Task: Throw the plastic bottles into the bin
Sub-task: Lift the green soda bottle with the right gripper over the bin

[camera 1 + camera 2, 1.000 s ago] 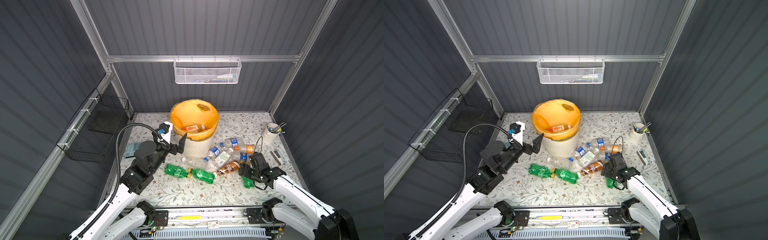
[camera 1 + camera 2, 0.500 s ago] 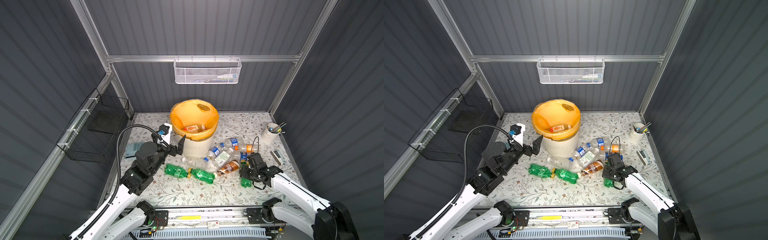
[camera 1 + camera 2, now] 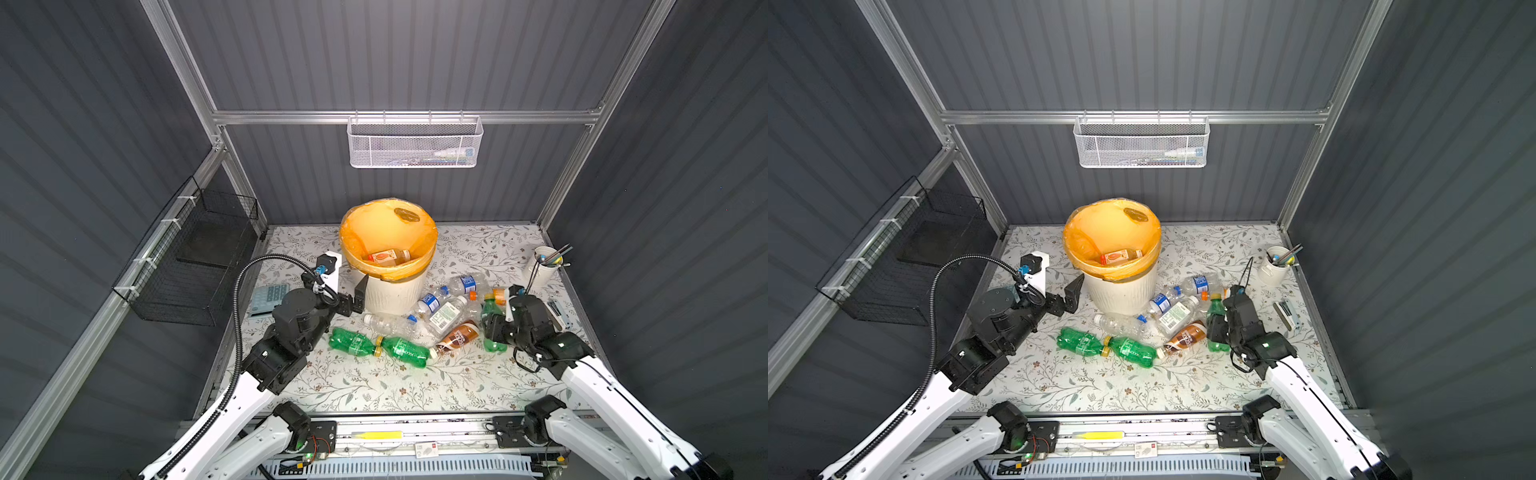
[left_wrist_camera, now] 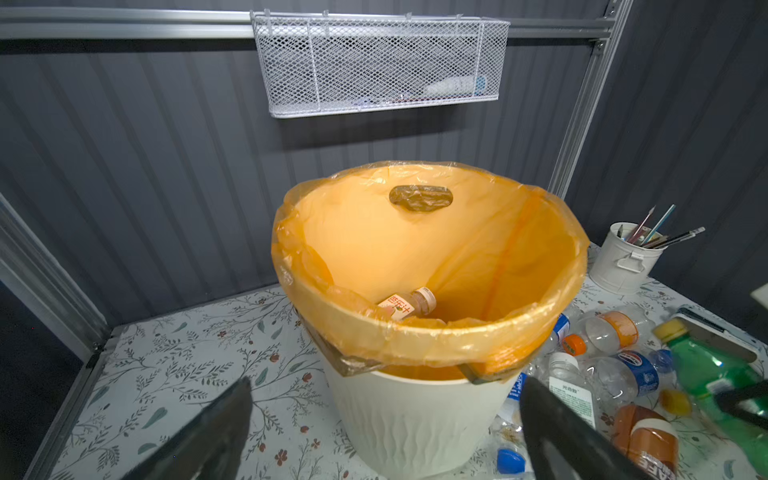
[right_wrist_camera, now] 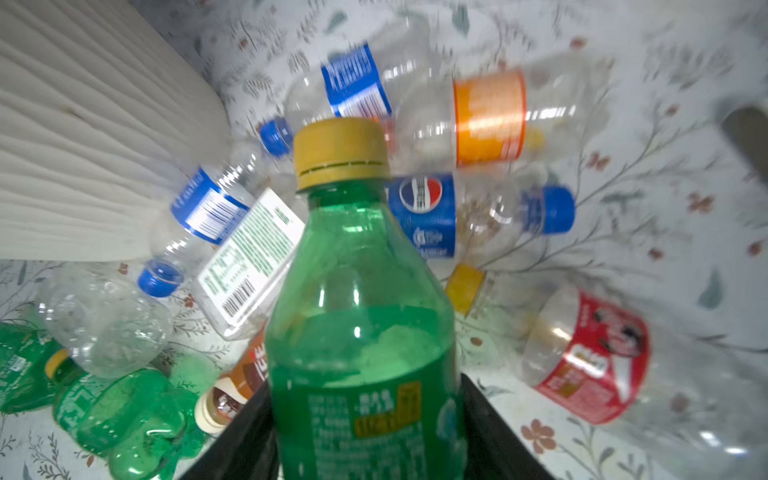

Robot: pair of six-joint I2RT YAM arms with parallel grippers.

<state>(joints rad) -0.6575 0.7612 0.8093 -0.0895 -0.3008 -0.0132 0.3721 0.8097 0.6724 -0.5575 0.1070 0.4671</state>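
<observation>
The bin stands at the middle back, a cream ribbed bucket lined with an orange bag; one orange-labelled bottle lies inside. My right gripper is shut on a green bottle with a yellow cap, held cap-up at the right of the pile. Several plastic bottles lie on the table: two green ones, a brown-labelled one and clear ones. My left gripper stands open and empty beside the bin's left front.
A white cup of pens stands at the back right. A white mesh basket hangs on the back wall and a black wire basket on the left wall. A calculator lies at the left edge.
My right gripper has shut on the green bottle and raised it cap-up from the table. My left gripper has drawn back slightly from the bin's rim, still open.
</observation>
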